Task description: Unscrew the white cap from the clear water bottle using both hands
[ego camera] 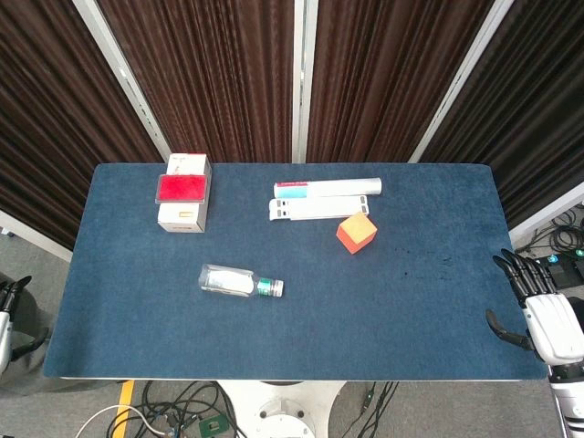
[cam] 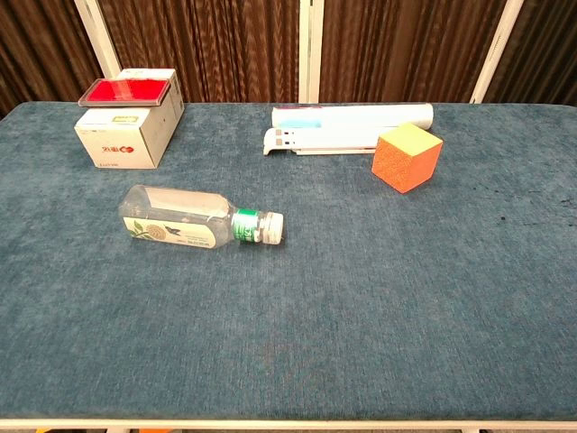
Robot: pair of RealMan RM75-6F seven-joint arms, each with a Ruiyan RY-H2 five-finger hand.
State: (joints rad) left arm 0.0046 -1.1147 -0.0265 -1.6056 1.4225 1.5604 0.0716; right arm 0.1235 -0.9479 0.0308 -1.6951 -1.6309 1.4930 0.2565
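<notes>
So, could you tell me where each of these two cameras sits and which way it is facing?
Head view: high above the near edge, looking steeply down on the whole blue table; the right hand shows at the right edge, open, and part of the left hand at the left edge.
Chest view: lower, at the near edge, looking across the table toward the curtains; no part of the robot shows.
Shared: the lying bottle with its white cap, the white box, the orange cube.

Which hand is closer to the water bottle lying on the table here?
Left. The left hand hangs off the table's left edge, roughly level with the water bottle. The right hand sits past the right edge, farther away. Neither touches it.
</notes>
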